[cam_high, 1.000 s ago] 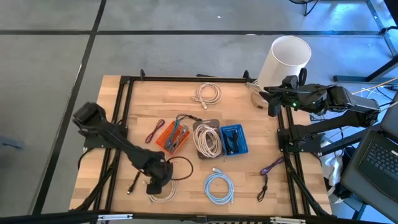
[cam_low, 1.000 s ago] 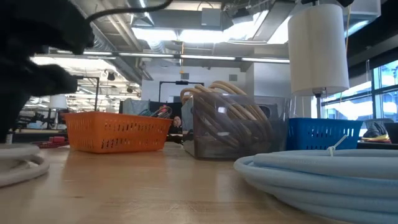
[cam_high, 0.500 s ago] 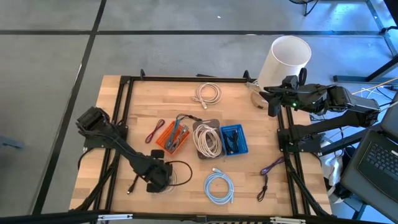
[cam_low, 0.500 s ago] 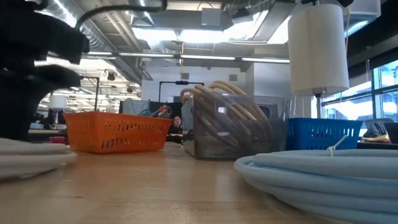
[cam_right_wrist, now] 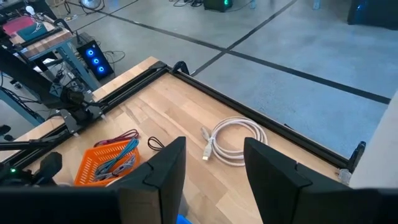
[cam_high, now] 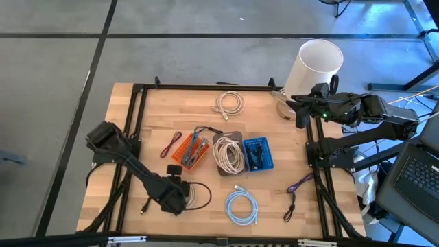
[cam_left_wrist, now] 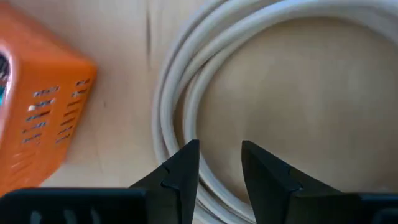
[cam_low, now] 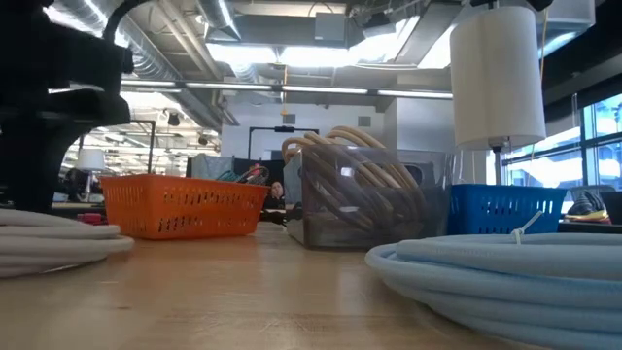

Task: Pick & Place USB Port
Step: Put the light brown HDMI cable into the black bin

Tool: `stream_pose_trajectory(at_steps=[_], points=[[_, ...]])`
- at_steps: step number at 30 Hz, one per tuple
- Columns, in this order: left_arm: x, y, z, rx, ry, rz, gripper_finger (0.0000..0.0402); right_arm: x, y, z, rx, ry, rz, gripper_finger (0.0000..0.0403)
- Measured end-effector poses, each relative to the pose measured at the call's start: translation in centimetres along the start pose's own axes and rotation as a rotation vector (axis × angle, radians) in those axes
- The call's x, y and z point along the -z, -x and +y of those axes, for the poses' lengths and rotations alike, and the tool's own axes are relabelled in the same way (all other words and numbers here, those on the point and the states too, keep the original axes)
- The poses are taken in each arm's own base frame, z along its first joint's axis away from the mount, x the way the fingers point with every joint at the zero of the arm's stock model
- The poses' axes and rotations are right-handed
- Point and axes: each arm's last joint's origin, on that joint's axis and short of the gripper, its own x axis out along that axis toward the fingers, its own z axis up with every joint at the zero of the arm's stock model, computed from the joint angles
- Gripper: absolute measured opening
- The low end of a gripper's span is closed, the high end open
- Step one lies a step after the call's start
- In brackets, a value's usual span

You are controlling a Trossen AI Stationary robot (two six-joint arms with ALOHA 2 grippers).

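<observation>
Left gripper (cam_left_wrist: pixel 219 155) moved over white cable (cam_left_wrist: pixel 186 87).

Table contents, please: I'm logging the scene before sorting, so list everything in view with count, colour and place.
orange basket: 1, orange, table centre-left, cables inside
clear bin: 1, transparent, centre, holds cream cable
blue basket: 1, blue, beside the clear bin
white cable coil: 1, white, far edge
light blue cable coil: 1, near edge
red cable: 1, beside the orange basket
purple cable: 1, right rail
black cable: 1, near left
white cylinder: 1, far right corner
left end effector: open over a cream cable coil
right end effector: open, raised at right edge
</observation>
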Motion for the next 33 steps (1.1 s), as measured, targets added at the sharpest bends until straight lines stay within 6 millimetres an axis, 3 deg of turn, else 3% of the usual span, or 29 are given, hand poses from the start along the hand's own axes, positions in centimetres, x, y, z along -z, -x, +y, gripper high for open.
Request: stream_pose_trajectory(at_steps=[4, 12, 16, 22, 29, 33], points=[[0.3, 0.0, 0.3, -0.027, 0.007, 0.038, 0.0106, 0.0, 0.0, 0.0, 0.0, -0.001, 0.0, 0.0164], [-0.9, 2.1, 0.2, 0.019, 0.034, -0.009, 0.0106, 0.0, 0.0, 0.0, -0.001, -0.003, -0.002, 0.0164], [-0.4, 2.2, 0.4, -0.041, 0.062, 0.012, 0.0105, 0.0, 0.0, 0.0, 0.003, -0.003, -0.004, 0.0164], [0.5, 1.5, 0.8, -0.088, 0.093, 0.048, 0.0103, 0.0, 0.0, 0.0, 0.003, -0.002, -0.004, 0.0164], [2.3, -1.0, 1.3, -0.083, 0.201, 0.072, 0.0102, 0.0, 0.0, 0.0, 0.002, -0.003, -0.004, 0.0164], [2.5, -1.2, 1.5, -0.072, 0.251, 0.102, 0.0066, 0.0, 0.0, 0.0, 0.001, -0.005, -0.004, 0.0164]])
